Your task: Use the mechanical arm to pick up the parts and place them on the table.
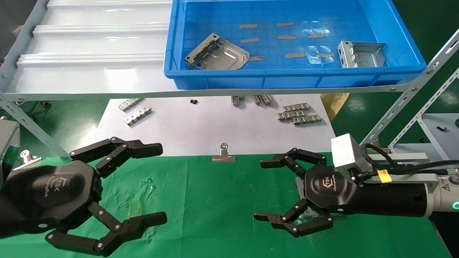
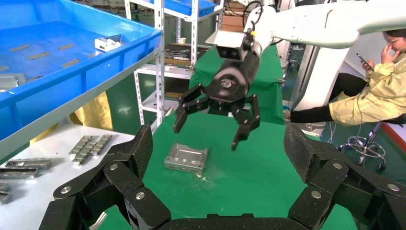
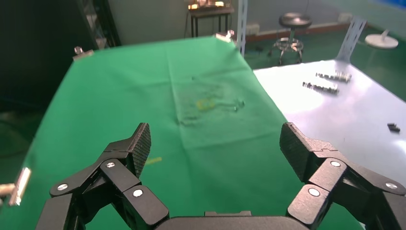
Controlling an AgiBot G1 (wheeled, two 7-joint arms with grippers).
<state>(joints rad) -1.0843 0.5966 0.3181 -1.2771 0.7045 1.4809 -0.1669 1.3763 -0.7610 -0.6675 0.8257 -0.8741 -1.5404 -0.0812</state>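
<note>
A grey part [image 2: 186, 158] lies on the green-clothed table [image 1: 215, 200]. In the head view it is mostly hidden under my right gripper, with only an edge [image 1: 299, 191] showing. My right gripper [image 1: 259, 190] is open and empty; in the left wrist view the right gripper [image 2: 207, 138] hangs just above the part without touching it. My left gripper [image 1: 163, 183] is open and empty at the table's left. Two more parts [image 1: 217, 53] [image 1: 362, 53] lie in the blue bin [image 1: 294, 77] on the shelf. The right wrist view shows my open right gripper [image 3: 216, 141] over bare cloth.
A white paper sheet [image 1: 215, 125] behind the cloth carries ridged metal strips [image 1: 297, 114] [image 1: 136, 114] and a binder clip [image 1: 223, 154] at its edge. The white ribbed shelf [image 1: 93, 46] and slanted struts [image 1: 405, 107] overhang the back. A person [image 2: 373, 91] sits beyond the table.
</note>
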